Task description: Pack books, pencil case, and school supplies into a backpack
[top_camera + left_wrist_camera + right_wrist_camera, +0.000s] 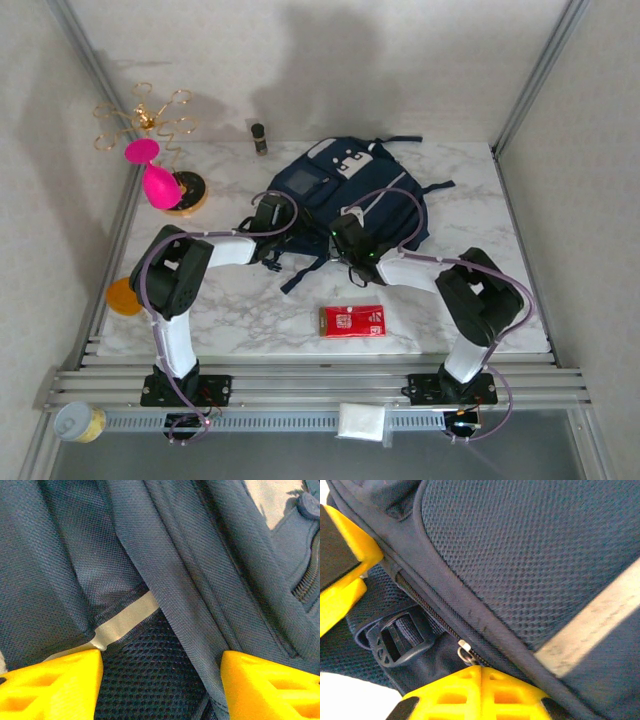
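At table (250,310) twelve o'clock: backpack (340,185), navy, lying flat. Left gripper (160,680), at its eight o'clock, jaws well apart astride fabric. Right gripper (480,675), six o'clock, fully closed beside zip pull (465,652); hold indiscernible.

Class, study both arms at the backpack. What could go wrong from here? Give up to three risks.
1. The right gripper is shut just below the zip pull; it may have caught only fabric and slip when it pulls.
2. The left gripper stands open over the backpack, gripping nothing, so the bag could slide.
3. The strap buckle lies beside the zip and might snag.
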`<control>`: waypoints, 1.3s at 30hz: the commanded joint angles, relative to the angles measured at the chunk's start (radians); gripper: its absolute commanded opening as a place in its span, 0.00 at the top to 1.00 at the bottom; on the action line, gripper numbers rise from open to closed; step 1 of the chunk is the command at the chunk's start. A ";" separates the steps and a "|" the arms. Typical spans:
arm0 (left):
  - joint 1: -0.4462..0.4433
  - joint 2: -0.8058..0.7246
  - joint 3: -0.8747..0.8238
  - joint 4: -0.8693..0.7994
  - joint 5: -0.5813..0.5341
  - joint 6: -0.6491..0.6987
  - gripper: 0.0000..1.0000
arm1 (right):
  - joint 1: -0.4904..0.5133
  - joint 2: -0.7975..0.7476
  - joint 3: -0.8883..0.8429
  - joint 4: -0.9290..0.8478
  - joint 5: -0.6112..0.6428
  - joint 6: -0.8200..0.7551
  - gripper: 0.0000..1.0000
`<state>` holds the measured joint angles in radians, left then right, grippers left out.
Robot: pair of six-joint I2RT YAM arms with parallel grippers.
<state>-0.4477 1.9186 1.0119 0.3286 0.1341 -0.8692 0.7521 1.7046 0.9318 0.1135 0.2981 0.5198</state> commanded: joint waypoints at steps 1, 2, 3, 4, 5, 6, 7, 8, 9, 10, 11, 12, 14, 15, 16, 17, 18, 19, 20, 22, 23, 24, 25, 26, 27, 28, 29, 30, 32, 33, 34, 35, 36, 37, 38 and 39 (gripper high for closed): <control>0.046 0.059 -0.004 -0.120 -0.079 -0.010 0.36 | -0.010 -0.035 0.044 -0.126 -0.029 0.018 1.00; 0.048 0.057 -0.004 -0.117 -0.082 -0.011 0.36 | -0.012 -0.034 0.062 -0.175 -0.024 0.029 1.00; 0.050 0.057 -0.004 -0.116 -0.082 -0.010 0.36 | -0.013 -0.038 0.074 -0.208 -0.026 0.031 1.00; 0.054 0.057 -0.004 -0.114 -0.076 -0.010 0.36 | -0.013 -0.046 0.077 -0.226 -0.031 0.025 1.00; 0.058 0.056 -0.004 -0.109 -0.063 -0.012 0.36 | -0.013 -0.054 0.074 -0.236 -0.046 0.021 1.00; 0.058 0.053 -0.006 -0.100 -0.049 -0.015 0.36 | -0.013 -0.060 0.069 -0.228 -0.071 0.014 1.00; 0.057 0.051 -0.010 -0.088 -0.038 -0.020 0.36 | -0.009 -0.059 0.065 -0.220 -0.110 0.015 1.00; 0.054 0.047 -0.016 -0.078 -0.033 -0.027 0.36 | 0.002 -0.051 0.066 -0.217 -0.130 0.040 1.00; 0.051 0.044 -0.019 -0.072 -0.030 -0.032 0.36 | 0.015 -0.042 0.065 -0.210 -0.145 0.063 1.00; 0.049 0.045 -0.021 -0.066 -0.025 -0.033 0.36 | 0.031 -0.028 0.069 -0.208 -0.144 0.093 0.98; 0.046 0.048 -0.020 -0.065 -0.018 -0.033 0.36 | 0.039 -0.010 0.074 -0.201 -0.138 0.114 0.93; 0.044 0.051 -0.018 -0.066 -0.012 -0.033 0.36 | 0.038 0.009 0.077 -0.191 -0.142 0.131 0.92; 0.035 0.057 -0.020 -0.065 -0.002 -0.033 0.36 | 0.023 0.053 0.103 -0.163 -0.144 0.157 0.85; 0.030 0.056 -0.023 -0.068 -0.007 -0.033 0.36 | 0.018 0.073 0.123 -0.159 -0.133 0.166 0.83; 0.025 0.050 -0.033 -0.064 -0.010 -0.033 0.36 | 0.013 0.094 0.151 -0.171 -0.089 0.181 0.81; 0.022 0.044 -0.045 -0.057 -0.011 -0.034 0.36 | 0.011 0.117 0.172 -0.176 -0.035 0.192 0.77; 0.020 0.040 -0.053 -0.054 -0.013 -0.036 0.36 | 0.006 0.131 0.184 -0.161 -0.013 0.192 0.74; 0.017 0.036 -0.063 -0.050 -0.014 -0.037 0.36 | 0.000 0.148 0.192 -0.121 -0.017 0.186 0.71; 0.014 0.035 -0.068 -0.049 -0.015 -0.035 0.36 | -0.005 0.164 0.207 -0.106 -0.024 0.190 0.67; 0.009 0.038 -0.072 -0.054 -0.016 -0.031 0.36 | -0.007 0.188 0.246 -0.116 -0.007 0.202 0.65; 0.007 0.039 -0.074 -0.055 -0.016 -0.030 0.36 | -0.007 0.197 0.252 -0.123 0.004 0.220 0.63; 0.006 0.039 -0.078 -0.055 -0.016 -0.032 0.36 | -0.008 0.200 0.245 -0.113 0.004 0.237 0.61; 0.003 0.039 -0.085 -0.049 -0.017 -0.036 0.36 | -0.011 0.205 0.234 -0.090 0.001 0.250 0.59; 0.001 0.036 -0.092 -0.041 -0.016 -0.040 0.36 | -0.011 0.202 0.224 -0.064 0.001 0.253 0.58; -0.004 0.034 -0.100 -0.037 -0.016 -0.044 0.36 | -0.010 0.193 0.214 -0.029 0.008 0.250 0.57; -0.011 0.031 -0.103 -0.035 -0.016 -0.046 0.36 | -0.004 0.183 0.205 0.006 0.011 0.236 0.57; -0.019 0.030 -0.106 -0.037 -0.017 -0.048 0.36 | 0.003 0.166 0.192 0.063 0.018 0.210 0.57; -0.024 0.028 -0.109 -0.037 -0.022 -0.051 0.36 | 0.010 0.151 0.184 0.105 0.030 0.180 0.58; -0.034 0.026 -0.116 -0.032 -0.033 -0.056 0.36 | 0.021 0.127 0.166 0.185 0.060 0.124 0.60; -0.035 0.028 -0.116 -0.038 -0.041 -0.058 0.36 | 0.016 0.120 0.150 0.209 0.071 0.121 0.61; -0.037 0.030 -0.116 -0.041 -0.042 -0.061 0.36 | 0.010 0.112 0.126 0.238 0.073 0.126 0.61; -0.037 0.033 -0.116 -0.041 -0.042 -0.061 0.36 | 0.001 0.113 0.117 0.232 0.080 0.149 0.62; -0.037 0.034 -0.117 -0.041 -0.042 -0.061 0.36 | -0.008 0.122 0.117 0.193 0.090 0.179 0.62; -0.037 0.035 -0.119 -0.040 -0.045 -0.060 0.36 | -0.013 0.133 0.108 0.187 0.090 0.189 0.62; -0.037 0.035 -0.121 -0.038 -0.047 -0.062 0.36 | -0.014 0.143 0.092 0.208 0.090 0.186 0.63; -0.038 0.037 -0.119 -0.039 -0.049 -0.062 0.36 | -0.013 0.153 0.074 0.235 0.089 0.180 0.63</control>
<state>-0.4644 1.9205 0.9466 0.4534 0.0807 -0.8955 0.7635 1.8606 1.0325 0.2291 0.3046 0.6994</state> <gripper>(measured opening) 0.639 0.371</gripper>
